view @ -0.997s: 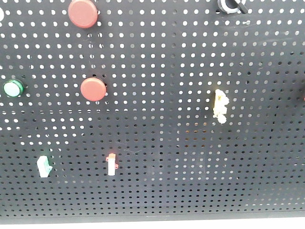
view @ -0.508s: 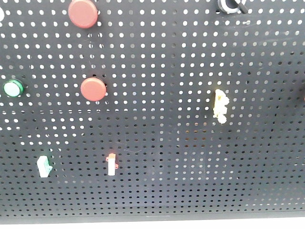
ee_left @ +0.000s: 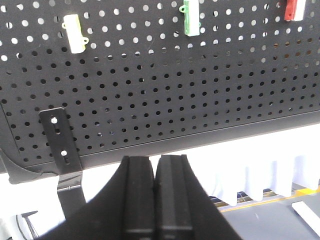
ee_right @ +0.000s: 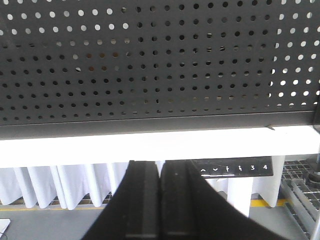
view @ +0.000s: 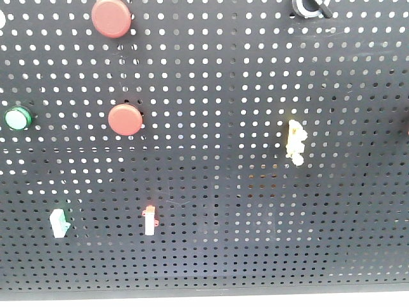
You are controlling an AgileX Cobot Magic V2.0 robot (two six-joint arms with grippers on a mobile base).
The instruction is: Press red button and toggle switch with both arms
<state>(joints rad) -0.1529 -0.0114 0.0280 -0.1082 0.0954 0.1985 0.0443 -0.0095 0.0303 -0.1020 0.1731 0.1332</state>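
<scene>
Only the front view shows 2 red buttons (view: pixel 124 119) on the pegboard (view: pixel 255 192).

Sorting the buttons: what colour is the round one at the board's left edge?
Green, clearest in the exterior front-facing view.

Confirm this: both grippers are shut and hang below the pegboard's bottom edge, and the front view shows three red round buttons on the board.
Not quite: the front view shows two red round buttons, an upper red button and a lower red button. The third round one is a green button. The left gripper and right gripper are indeed shut below the pegboard.
</scene>
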